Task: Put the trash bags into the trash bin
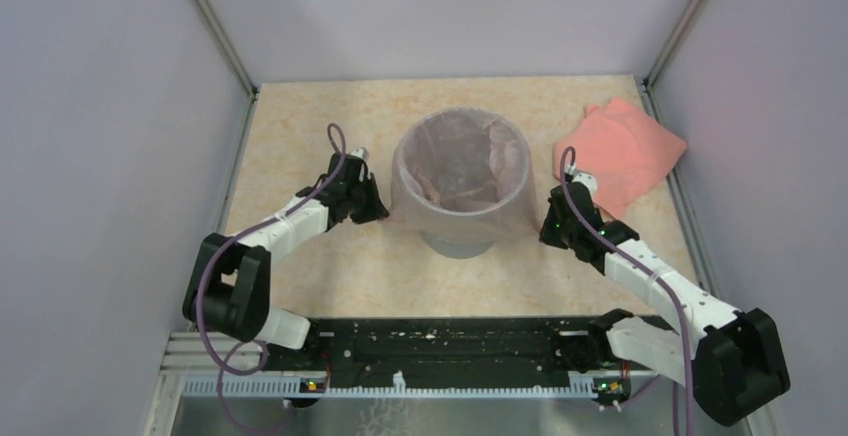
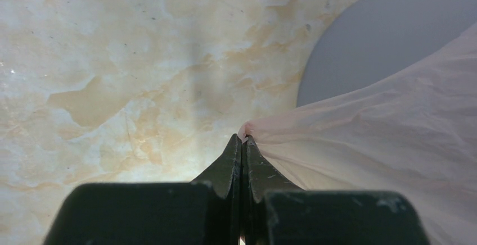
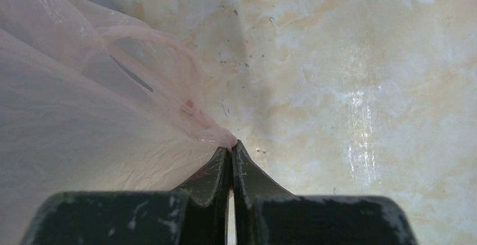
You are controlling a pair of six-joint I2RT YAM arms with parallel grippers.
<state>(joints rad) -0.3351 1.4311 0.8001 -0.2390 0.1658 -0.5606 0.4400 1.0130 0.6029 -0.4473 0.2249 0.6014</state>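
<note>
Marbled beige tabletop [image 1: 300, 126] fills the floor of a pale lilac booth, and at its middle stands the bin [image 1: 458, 243] with the bag [image 1: 462, 161] already in it. The thin pink film lines the inside, turns over the rim and hangs as a skirt down the outer wall, with the grey base showing below it. The bag's stretch runs left to right across the bin, between the two arms. The left gripper [image 1: 372, 206] sits just beside the bin's left wall, its fingers pressed together on a small pinch of the bag's edge. From there the film fans away to the right, towards the bin. The right gripper [image 1: 553, 226] mirrors it on the other side, fingers likewise clamped on a twisted bit of film, next to what looks like a handle loop, and the bag spreads away to its left. Both pinches are low, close to the tabletop, and neither arm is clearly nearer. The lining looks nearly done, so the next move likely turns on letting go without dragging the film outward, off the rim. A folded salmon bundle [image 1: 620, 151] lies apart at the right rear, untouched.
</note>
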